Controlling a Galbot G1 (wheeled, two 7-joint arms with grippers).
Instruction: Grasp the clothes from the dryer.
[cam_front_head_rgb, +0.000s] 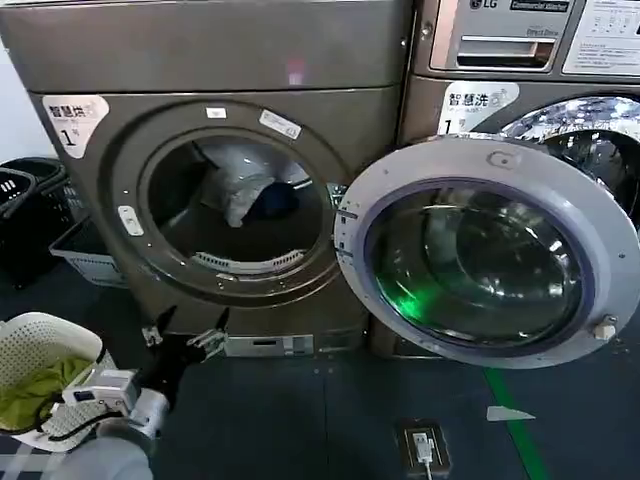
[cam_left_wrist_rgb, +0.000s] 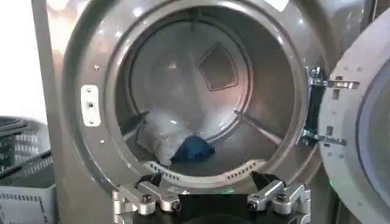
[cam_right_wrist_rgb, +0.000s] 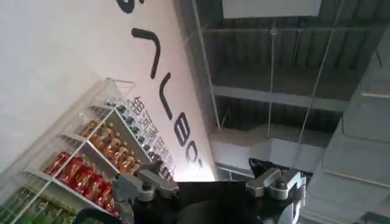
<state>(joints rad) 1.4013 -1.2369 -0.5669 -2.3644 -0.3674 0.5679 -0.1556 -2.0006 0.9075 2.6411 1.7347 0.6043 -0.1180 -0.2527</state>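
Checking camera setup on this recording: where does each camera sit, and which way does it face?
Head: high, looking down at the dryer, open door; left gripper low.
Left wrist: faces the drum and the clothes; open left gripper.
Right wrist: points up at ceiling, shelves; open right gripper.
Shared: head and left wrist see the clothes.

Black left hand (cam_front_head_rgb: 190, 330) with silver screwed finger links, white wrist module, grey forearm, right hand (cam_right_wrist_rgb: 213, 179) alike
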